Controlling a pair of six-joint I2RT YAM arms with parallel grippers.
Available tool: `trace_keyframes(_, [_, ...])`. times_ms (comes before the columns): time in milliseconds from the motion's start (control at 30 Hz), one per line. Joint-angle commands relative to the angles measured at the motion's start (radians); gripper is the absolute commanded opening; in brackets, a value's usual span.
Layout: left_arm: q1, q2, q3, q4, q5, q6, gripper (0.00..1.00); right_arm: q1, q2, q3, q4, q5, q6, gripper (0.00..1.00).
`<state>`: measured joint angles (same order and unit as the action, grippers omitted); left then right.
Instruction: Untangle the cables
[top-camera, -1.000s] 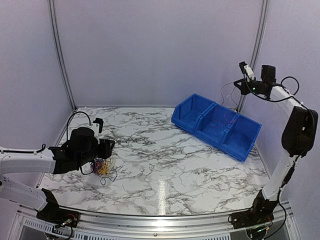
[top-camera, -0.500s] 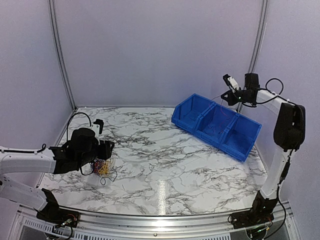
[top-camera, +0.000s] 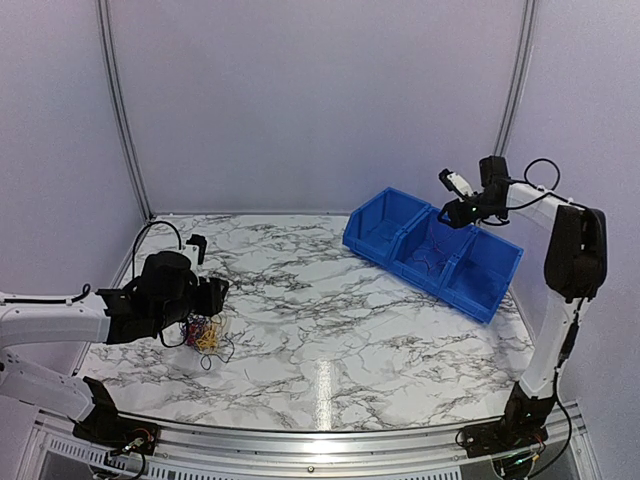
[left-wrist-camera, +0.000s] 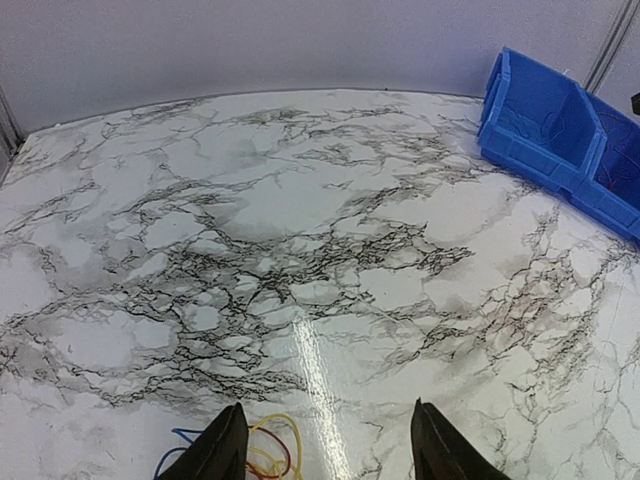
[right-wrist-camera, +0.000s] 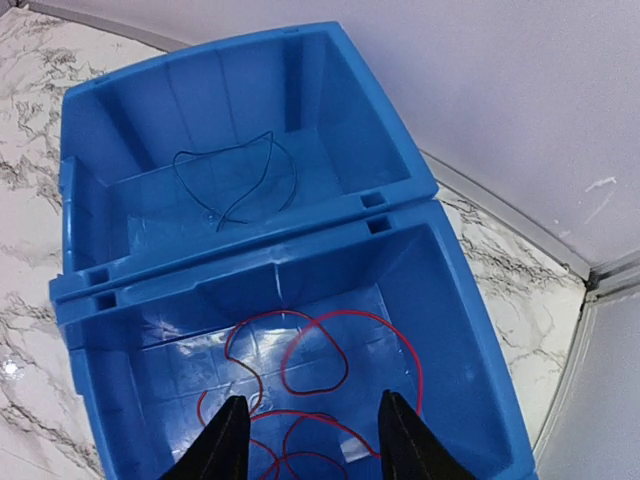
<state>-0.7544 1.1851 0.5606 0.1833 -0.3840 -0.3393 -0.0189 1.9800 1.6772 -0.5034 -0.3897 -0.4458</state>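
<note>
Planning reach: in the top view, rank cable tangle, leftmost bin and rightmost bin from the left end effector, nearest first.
From the left end effector:
1. cable tangle, right beside it.
2. leftmost bin, centre back.
3. rightmost bin, far right.

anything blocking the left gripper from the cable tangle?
Nothing visible. The left gripper is open just above the cable tangle. Its wires show by one finger, with only bare marble table around them.
</note>
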Motion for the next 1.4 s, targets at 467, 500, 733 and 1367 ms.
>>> trace_keyframes(467, [0.036,-0.058,0.051,-0.364,-0.031,-0.282,0.61,0.586,-0.212,-0.143,-0.006,-0.149,-0.002,0.42])
trace_keyframes(500, [0.043,-0.060,0.048,-0.369,-0.020,-0.290,0.61,0.635,-0.184,-0.132,-0.008,-0.154,-0.009,0.42])
trace_keyframes(733, [0.093,-0.055,-0.001,-0.351,0.031,-0.325,0.63,0.877,0.066,0.029,-0.013,-0.229,-0.028,0.50])
trace_keyframes(1367, [0.174,0.099,-0.151,0.002,0.202,-0.385,0.61,0.979,0.477,0.329,0.165,-0.327,0.205,0.52])
